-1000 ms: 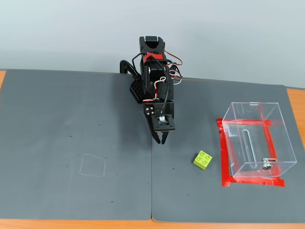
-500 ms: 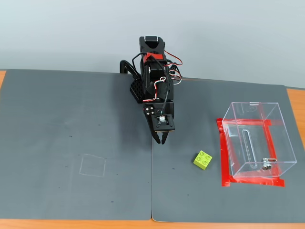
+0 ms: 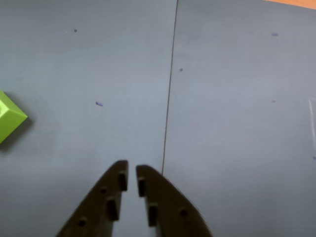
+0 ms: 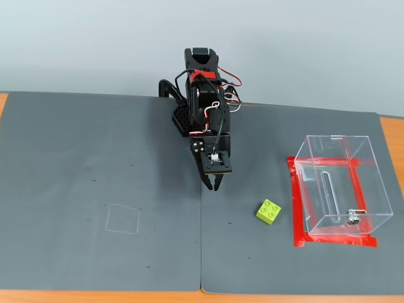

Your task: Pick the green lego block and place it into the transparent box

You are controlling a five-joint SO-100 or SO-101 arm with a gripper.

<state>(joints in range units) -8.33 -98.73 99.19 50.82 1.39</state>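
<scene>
The green lego block (image 4: 269, 211) lies on the dark mat, right of centre in the fixed view, just left of the transparent box (image 4: 341, 186). In the wrist view only a corner of the block (image 3: 10, 121) shows at the left edge. The box stands on red tape at the right, empty except for a small metal fitting. My gripper (image 4: 213, 184) hangs over the mat seam, up and to the left of the block, well apart from it. Its fingers (image 3: 111, 197) stand almost together with a thin gap and nothing between them.
Two dark mats (image 4: 95, 189) meet at a seam (image 3: 168, 113) running under the gripper. A faint square outline (image 4: 123, 219) is drawn on the left mat. The arm's base (image 4: 199, 95) stands at the back centre. Orange table edge (image 4: 391, 136) shows at the right.
</scene>
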